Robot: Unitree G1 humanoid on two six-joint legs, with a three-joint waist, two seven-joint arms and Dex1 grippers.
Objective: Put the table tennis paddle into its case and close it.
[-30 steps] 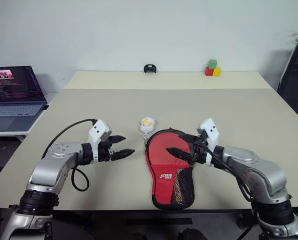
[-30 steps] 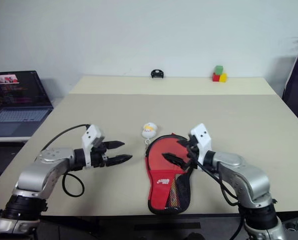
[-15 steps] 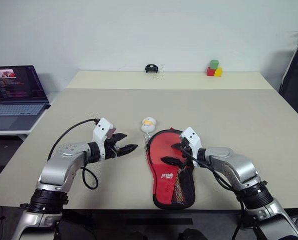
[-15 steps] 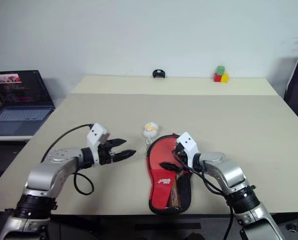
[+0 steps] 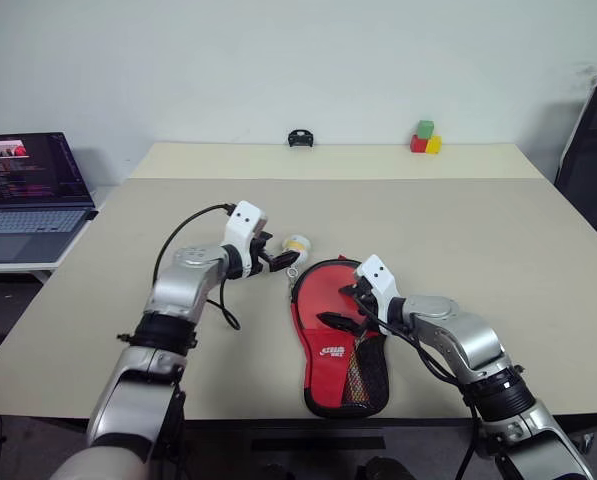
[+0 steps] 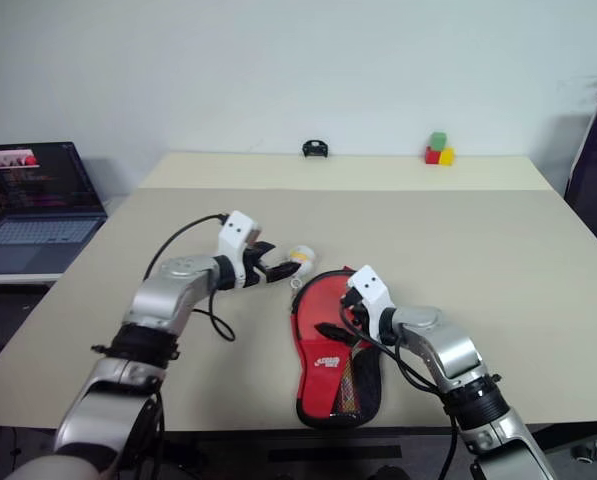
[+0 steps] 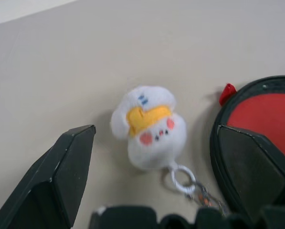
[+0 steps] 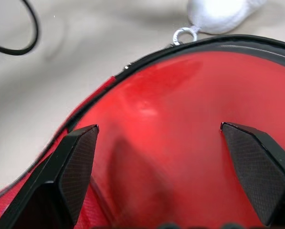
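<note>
Left gripper [image 7: 154, 179] jaws apart, bracketing the plush charm [image 7: 149, 128] on the zip ring. Right gripper [image 8: 161, 179] jaws apart over the case [image 5: 340, 335], which lies on the table [image 5: 498, 250]; whether the red round is the paddle's blade, cannot tell. Best approach: pinch the charm, pin the case, pull along the rim.

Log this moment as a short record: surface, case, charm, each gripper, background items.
surface: beige table
case: red face up with white logo and mesh pocket, flat near the front edge
charm: small white plush with a metal ring, lying just beyond the round end of the case
left gripper: open, fingers either side of the plush, not touching it
right gripper: open, over the red face of the case, holding nothing
background: laptop on a side desk; coloured blocks and a small black object at the far edge
</note>
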